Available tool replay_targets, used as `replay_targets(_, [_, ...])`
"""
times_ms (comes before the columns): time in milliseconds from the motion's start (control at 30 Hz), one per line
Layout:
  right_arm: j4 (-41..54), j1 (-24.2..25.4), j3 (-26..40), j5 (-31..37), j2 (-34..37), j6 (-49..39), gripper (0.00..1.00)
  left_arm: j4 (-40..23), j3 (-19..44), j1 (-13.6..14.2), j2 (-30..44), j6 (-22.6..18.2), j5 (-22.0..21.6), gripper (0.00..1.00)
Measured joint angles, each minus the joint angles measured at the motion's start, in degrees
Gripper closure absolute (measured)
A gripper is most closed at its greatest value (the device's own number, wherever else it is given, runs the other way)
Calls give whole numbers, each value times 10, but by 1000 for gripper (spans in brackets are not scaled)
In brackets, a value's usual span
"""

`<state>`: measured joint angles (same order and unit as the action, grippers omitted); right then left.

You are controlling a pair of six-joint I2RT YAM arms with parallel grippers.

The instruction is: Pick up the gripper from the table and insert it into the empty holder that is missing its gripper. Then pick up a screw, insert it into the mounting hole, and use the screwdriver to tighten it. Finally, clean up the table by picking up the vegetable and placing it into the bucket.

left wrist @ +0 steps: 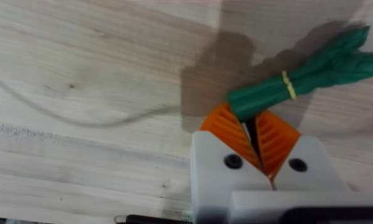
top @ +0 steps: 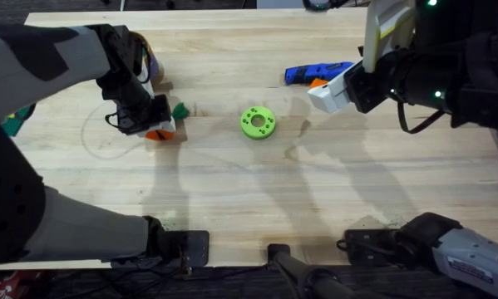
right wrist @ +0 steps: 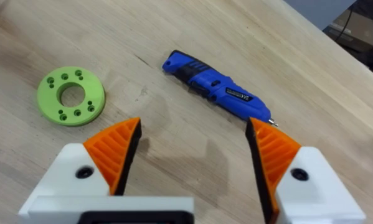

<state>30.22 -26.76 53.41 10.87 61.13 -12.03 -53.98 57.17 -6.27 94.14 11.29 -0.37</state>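
Left fingers point(left wrist: 268, 138): nearly closed, orange pads pinching the stem end of the vegetable point(left wrist: 304, 78); whether the grip is firm cannot be told.
Right fingers point(right wrist: 114, 149): spread wide, holding nothing, hovering over bare desk.
Left gripper point(top: 159, 126): low over the left half of the desk, toward the far edge.
Right gripper point(top: 330, 95): raised near the far right part of the desk, just beside the screwdriver point(top: 317, 74).
Vegetable: on the desk, touching the left fingers; its long axis slants off to the right from the fingertips, leafy end farthest away.
Screwdriver: lying flat near the far edge, beyond the right fingers, its long axis slanting across their opening.
Green ring: mid-desk, between the two arms.
Nearer arm: the left, by far, for the vegetable.
Step, as I judge it: clean-up; securing the vegetable before lifting.
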Motion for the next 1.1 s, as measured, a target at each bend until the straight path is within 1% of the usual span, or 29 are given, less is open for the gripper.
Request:
replay_targets(200, [8, 0, 0, 0, 0, 0, 26, -13, 0, 0, 0, -1, 5, 971])
replay_targets(367, [11, 0, 0, 0, 0, 0, 26, -47, 0, 0, 0, -1, 23, 971])
replay_targets(500, [11, 0, 0, 0, 0, 0, 26, -68, 0, 0, 1, -1, 29, 971])
replay_targets(700, [11, 0, 0, 0, 0, 0, 26, -87, 0, 1, 1, -18, 39, 971])
replay_targets(800, [11, 0, 0, 0, 0, 0, 26, -91, 0, 7, 1, -26, 40, 971])
replay_targets(967, [11, 0, 0, 0, 0, 0, 26, -90, 0, 25, 1, -32, 40, 971])
replay_targets(1100, [11, 0, 0, 0, 0, 0, 26, -85, 0, 33, 1, -35, 41, 990])
